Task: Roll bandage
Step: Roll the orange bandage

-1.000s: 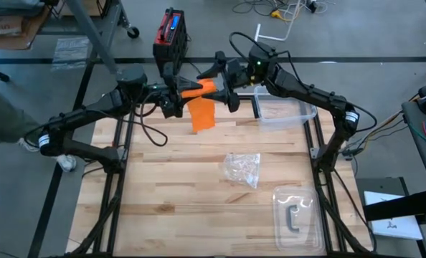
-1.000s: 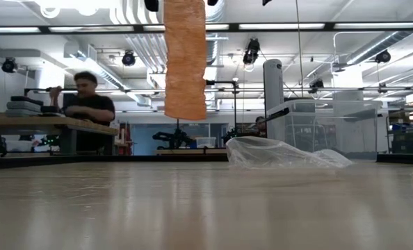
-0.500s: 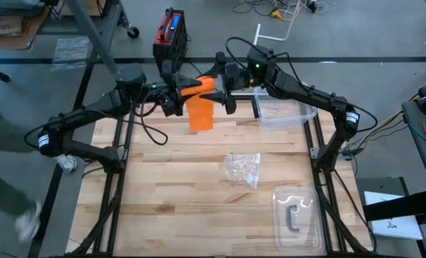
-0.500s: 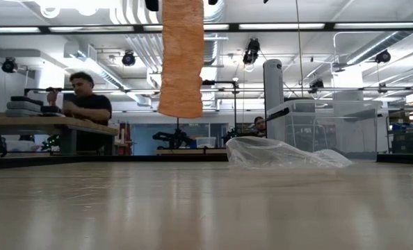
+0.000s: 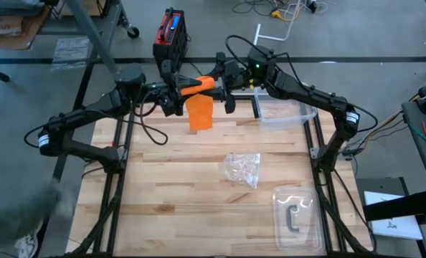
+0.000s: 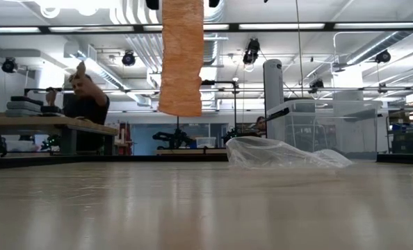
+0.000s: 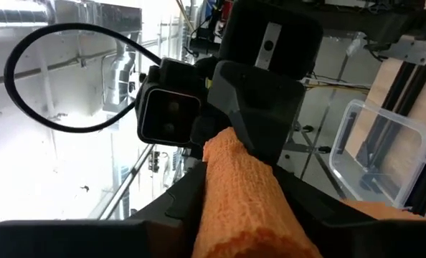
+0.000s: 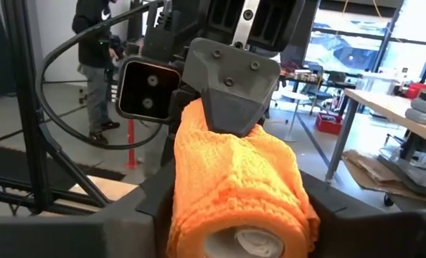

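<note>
The high view looks down at a slant on the whole wooden table [image 5: 199, 186], while the low view sits at tabletop height, facing level across the boards into the room. Each wrist view looks very closely along its own arm at the opposite wrist. All four share the orange bandage [image 5: 200, 113] [image 6: 182, 55] [image 7: 242, 193] [image 8: 231, 179] held between the arms.

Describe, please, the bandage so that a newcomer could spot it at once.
Look at the far edge of the wooden table, where both arms meet. Between the left tool and right tool hangs the bandage, the only bright orange fabric, unlike the clear wrapper lying below.
</note>
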`<move>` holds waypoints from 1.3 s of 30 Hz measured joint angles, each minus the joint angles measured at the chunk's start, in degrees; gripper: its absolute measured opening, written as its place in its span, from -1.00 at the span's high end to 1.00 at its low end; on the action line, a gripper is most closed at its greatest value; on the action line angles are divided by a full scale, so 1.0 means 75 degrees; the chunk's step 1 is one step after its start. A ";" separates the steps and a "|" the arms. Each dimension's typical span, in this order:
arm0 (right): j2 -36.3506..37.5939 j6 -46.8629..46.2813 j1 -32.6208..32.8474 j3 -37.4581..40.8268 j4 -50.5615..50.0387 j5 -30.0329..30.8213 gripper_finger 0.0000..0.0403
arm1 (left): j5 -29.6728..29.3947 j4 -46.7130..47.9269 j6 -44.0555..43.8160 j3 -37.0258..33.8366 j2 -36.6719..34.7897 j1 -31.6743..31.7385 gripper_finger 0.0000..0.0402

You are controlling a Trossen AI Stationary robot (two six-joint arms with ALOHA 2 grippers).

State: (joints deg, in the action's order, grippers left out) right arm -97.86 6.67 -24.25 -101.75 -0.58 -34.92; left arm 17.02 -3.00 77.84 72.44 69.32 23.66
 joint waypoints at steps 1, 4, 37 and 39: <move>0.0000 -0.0040 0.0000 0.0000 0.0000 0.0000 0.20 | 0.0000 -0.0003 -0.0117 0.0000 0.0000 0.0000 0.37; 0.0000 -0.0112 0.0000 0.0000 -0.0003 0.0000 0.23 | -0.0003 -0.0006 -0.0533 0.0000 -0.0001 0.0000 0.29; -0.0023 0.4186 0.0099 0.0010 -0.0295 0.0491 0.48 | -0.0647 0.0867 -1.0064 0.0009 -0.0638 0.0220 -0.49; -0.0023 0.4530 0.0181 0.0015 -0.0344 0.0538 0.48 | -0.0633 0.0907 -1.0383 0.0009 -0.0637 0.0304 -0.46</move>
State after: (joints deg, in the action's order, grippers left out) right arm -98.04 40.64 -22.89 -101.65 -3.16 -30.88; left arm 12.27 3.80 -0.03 72.51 64.54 25.94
